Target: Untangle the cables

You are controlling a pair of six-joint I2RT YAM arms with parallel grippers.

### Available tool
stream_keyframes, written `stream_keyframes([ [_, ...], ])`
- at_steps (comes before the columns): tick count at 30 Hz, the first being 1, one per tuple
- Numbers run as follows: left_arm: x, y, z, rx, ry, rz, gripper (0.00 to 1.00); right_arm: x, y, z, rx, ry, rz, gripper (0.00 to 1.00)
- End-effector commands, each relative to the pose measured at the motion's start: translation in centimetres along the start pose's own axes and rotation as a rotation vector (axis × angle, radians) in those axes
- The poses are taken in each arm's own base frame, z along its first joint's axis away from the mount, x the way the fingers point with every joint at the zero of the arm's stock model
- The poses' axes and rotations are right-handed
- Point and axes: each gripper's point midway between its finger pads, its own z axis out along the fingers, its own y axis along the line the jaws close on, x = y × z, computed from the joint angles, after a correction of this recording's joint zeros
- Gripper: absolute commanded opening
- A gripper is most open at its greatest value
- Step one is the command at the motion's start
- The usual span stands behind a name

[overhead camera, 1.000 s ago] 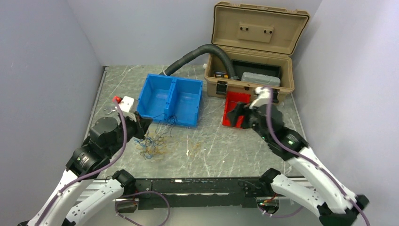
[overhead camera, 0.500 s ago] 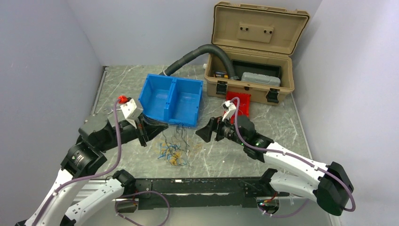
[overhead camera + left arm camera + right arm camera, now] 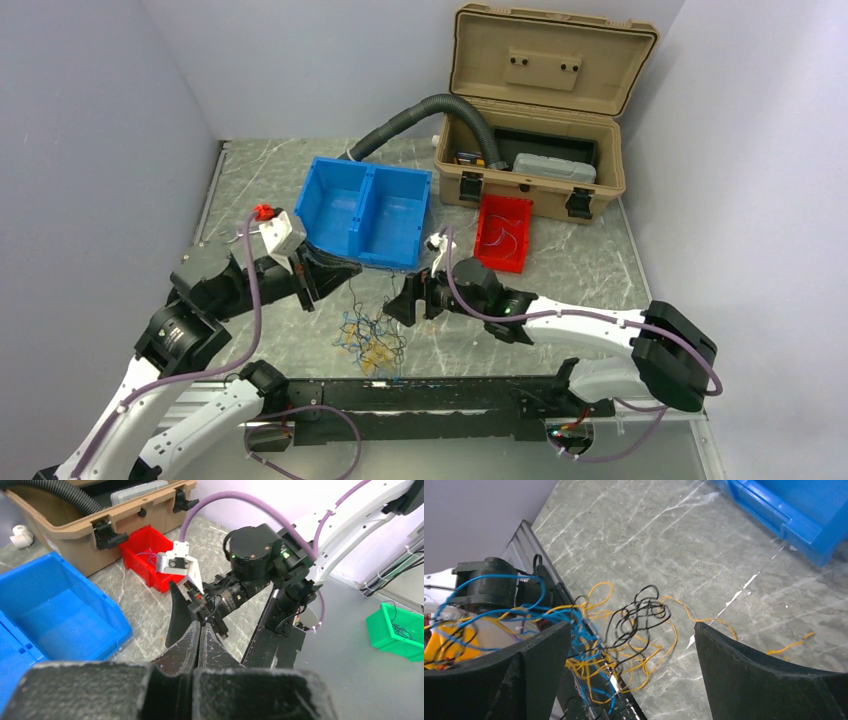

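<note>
Left gripper (image 3: 343, 271) sits just near of the blue bin (image 3: 322, 192), and in its wrist view the two jaws are pressed flat together, no gap at all. From the top, hair-thin strands climb from the cables (image 3: 368, 335) up to that tip, so it is pinching a strand or two. The wire itself is too fine to pick out in the wrist view.

The tangle lies at the near middle of the table (image 3: 590, 285), just right of the left gripper and partly over the black rail at the table's near edge. Yellow-orange, blue and black loops show plainly. Any green is hard to tell apart. One stray orange piece lies on the table, well apart from the bundle.

Right gripper (image 3: 398, 300) is reaching in from the right, its jaws spread wide. Its own camera shows the cables (image 3: 634, 625) in the gap between the two fingers (image 3: 541, 672), but I cannot tell whether either pad touches a wire. The lower loops are cut off by the frame and by the left finger.

Farther right sits the red bin (image 3: 487, 250) with a few thin wires inside, colours unclear. Behind it the tan case (image 3: 540, 70) stands open, a grey hose (image 3: 405, 118) running into it, and its contents are mostly in shadow.
</note>
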Motion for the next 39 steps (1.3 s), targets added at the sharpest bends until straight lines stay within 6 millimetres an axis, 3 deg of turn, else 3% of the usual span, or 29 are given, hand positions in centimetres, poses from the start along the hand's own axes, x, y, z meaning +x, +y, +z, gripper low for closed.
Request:
stream_keyframes([
  [1, 0.8, 1.2, 0.5, -0.044, 0.013, 0.011, 0.0, -3.1, 1.2, -0.6, -0.02, -0.16, 0.043, 0.95],
  [7, 3.1, 3.7, 1.2, -0.132, 0.072, 0.027, 0.0, -4.8, -1.7, -3.7, 0.139, -0.31, 0.126, 0.98],
  [11, 3.6, 5.4, 1.2, -0.209, 0.128, 0.048, 0.0, -4.2, -2.2, -4.0, 0.155, -0.303, 0.149, 0.94],
  [23, 3.5, 8.8, 0.9, -0.367, 0.14, 0.132, 0.0, 0.6, -2.6, 1.8, 0.224, -0.144, 0.243, 0.84],
  [28, 3.3, 9.1, 0.6, -0.397, 0.096, 0.137, 0.0, 2.8, -2.6, 4.1, 0.251, -0.068, 0.253, 0.83],
  [33, 3.5, 10.2, -0.3, -0.472, 0.068, 0.134, 0.0, 4.8, -3.8, 5.7, 0.332, -0.009, 0.284, 0.78],
  [36, 3.7, 10.3, -0.4, -0.474, 0.044, 0.127, 0.0, 4.9, -4.8, 6.4, 0.404, -0.007, 0.278, 0.71],
  [39, 3.8, 10.3, -0.7, -0.48, 0.038, 0.124, 0.0, 5.2, -5.5, 7.4, 0.459, 0.028, 0.255, 0.57],
])
